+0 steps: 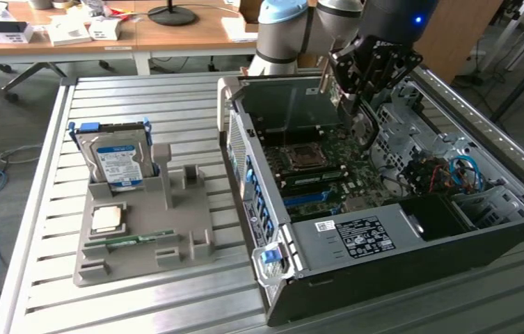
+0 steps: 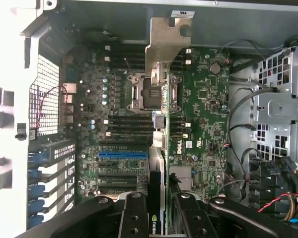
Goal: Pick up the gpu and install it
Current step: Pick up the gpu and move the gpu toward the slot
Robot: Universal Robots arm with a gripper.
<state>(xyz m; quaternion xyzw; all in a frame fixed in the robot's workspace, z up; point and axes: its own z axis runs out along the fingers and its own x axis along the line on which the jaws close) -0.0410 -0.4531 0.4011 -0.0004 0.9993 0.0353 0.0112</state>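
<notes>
The gpu (image 1: 289,104) is a flat dark card that hangs on edge over the open computer case (image 1: 373,240), above the motherboard (image 1: 322,174). My gripper (image 1: 344,94) is shut on its end nearer the exterior view's right. In the wrist view I see the gpu (image 2: 161,129) edge-on between my black fingers (image 2: 134,218), and its silvery bracket (image 2: 168,44) reaches toward the case's rear wall. The card stands above the CPU socket (image 2: 146,91) and the slots, apart from the board.
On the slatted table, at the exterior view's left, a grey holder (image 1: 183,229) carries a blue-labelled hard drive (image 1: 117,156), a CPU (image 1: 106,219) and a green RAM stick (image 1: 131,240). Cables (image 1: 456,174) and drive cages crowd the case's right side. Desks stand behind.
</notes>
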